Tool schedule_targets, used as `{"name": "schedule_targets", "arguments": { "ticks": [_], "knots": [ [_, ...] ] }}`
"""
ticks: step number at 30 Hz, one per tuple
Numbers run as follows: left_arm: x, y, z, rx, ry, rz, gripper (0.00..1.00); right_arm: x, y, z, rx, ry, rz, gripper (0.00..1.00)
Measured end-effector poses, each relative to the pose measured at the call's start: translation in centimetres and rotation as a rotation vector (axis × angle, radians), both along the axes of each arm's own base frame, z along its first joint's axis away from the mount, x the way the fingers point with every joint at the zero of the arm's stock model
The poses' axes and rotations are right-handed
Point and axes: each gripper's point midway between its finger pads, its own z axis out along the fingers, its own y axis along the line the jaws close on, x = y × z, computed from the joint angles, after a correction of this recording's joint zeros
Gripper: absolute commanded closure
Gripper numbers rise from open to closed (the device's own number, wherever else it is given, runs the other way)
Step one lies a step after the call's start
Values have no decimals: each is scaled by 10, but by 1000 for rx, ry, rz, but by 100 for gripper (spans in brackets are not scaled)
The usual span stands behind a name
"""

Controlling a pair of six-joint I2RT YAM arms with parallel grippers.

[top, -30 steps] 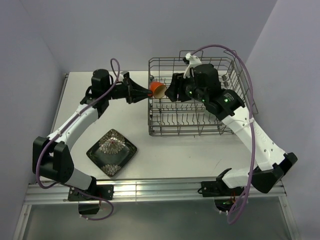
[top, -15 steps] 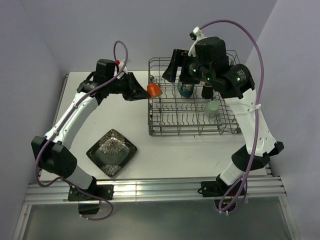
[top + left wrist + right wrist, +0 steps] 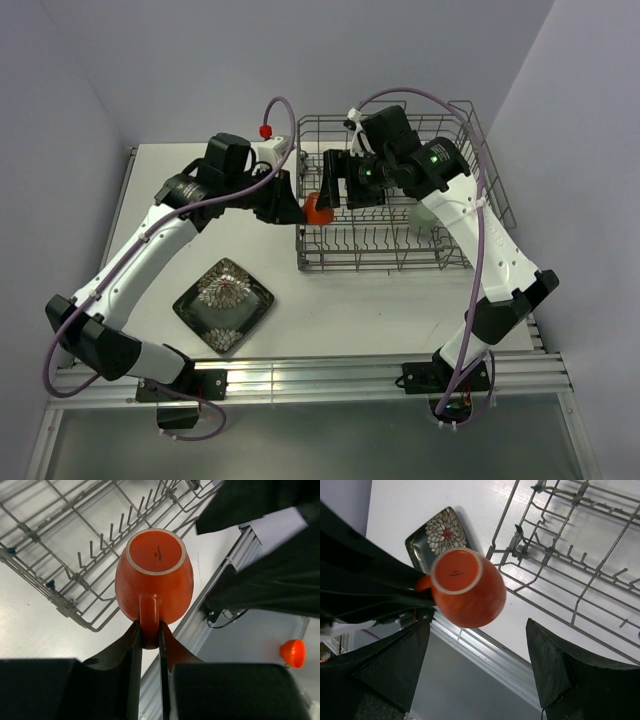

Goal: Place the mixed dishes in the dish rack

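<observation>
- Orange cup (image 3: 318,208) hangs in the air at the left end of the dish rack (image 3: 400,266), over its near-left corner. Its base is turned up towards both wrist cameras.
- Left gripper (image 3: 149,627) is clamped on the cup's handle, one finger on each side of it.
- Right gripper (image 3: 479,630) stands with its jaws wide apart. In its wrist view the fingers flank the cup without touching it. It holds nothing.
- In the way: the right gripper sits just beside the cup, over the left part of the rack. Rack wall wires and rows of upright tines lie directly under the cup.
- The right arm crosses above the rack and hides part of the inside.
- Pale green cup (image 3: 420,214) stands in the right part of the rack, partly hidden by that arm.
- Dark square plate (image 3: 223,305) lies flat on the white table (image 3: 380,310), well left of the rack and apart from both grippers.
</observation>
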Motion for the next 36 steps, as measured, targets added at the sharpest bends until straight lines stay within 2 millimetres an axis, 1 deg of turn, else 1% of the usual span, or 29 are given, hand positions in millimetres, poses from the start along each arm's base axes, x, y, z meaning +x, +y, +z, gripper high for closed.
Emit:
{"name": "schedule_targets", "arguments": {
  "ticks": [2, 5, 7, 11, 15, 17, 19, 22, 27, 32, 36],
  "knots": [
    [-3, 3, 6, 0, -38, -16, 100, -4, -2, -6, -9, 11, 16, 15],
    [-9, 3, 9, 5, -72, -49, 100, -12, -4, -4, -2, 9, 41, 16],
    [-13, 1, 7, 11, -83, -73, 100, -18, -4, 1, 16, -1, 60, 16],
    [-24, -4, -4, 35, -80, -126, 100, -29, -1, 10, 60, -6, 105, 17],
    [-37, -4, -15, 56, -64, -175, 100, -35, 4, 12, 85, 0, 150, 18],
    [-42, -2, -16, 55, -63, -193, 100, -37, 5, 13, 90, -2, 172, 19],
    [-46, -1, -13, 47, -75, -209, 100, -39, 6, 13, 93, -3, 191, 20],
    [-54, -1, -5, 23, -99, -243, 100, -42, 7, 7, 93, 8, 220, 21],
    [-67, -2, 5, -13, -119, -296, 100, -49, 10, -9, 90, 58, 260, 23],
    [-73, -2, 2, -18, -109, -316, 100, -54, 13, -14, 109, 79, 289, 25],
    [-75, -3, 1, -24, -106, -329, 100, -59, 16, -15, 128, 87, 322, 24]
  ]
}}
